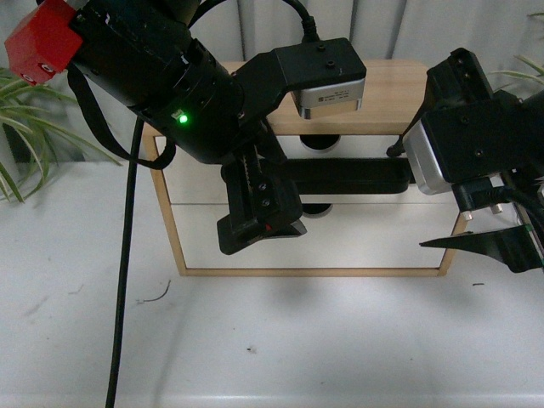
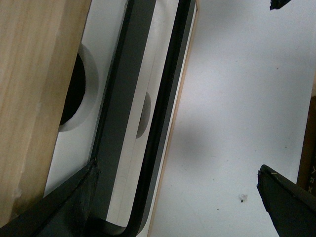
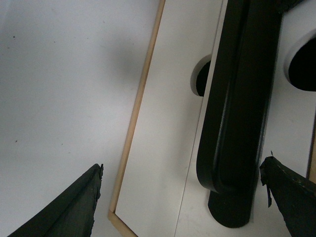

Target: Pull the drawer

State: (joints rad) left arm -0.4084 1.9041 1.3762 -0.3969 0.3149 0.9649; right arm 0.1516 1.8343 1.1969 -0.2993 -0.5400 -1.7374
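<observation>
Both wrist views show handle (image 3: 232, 123) bare; front view: left hand (image 1: 255, 208) overlaps.

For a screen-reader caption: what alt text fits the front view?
Two black robot arms meet at a light-wood cabinet on a white table. The left gripper covers part of the long black bar handle of the white-fronted drawer, and the right gripper sits open at the handle's right end. There are green plant leaves at both edges.

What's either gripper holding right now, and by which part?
Nothing is held. The left gripper and right gripper are both open, with jaws spread either side of the drawer handle, not closed on it.
</observation>
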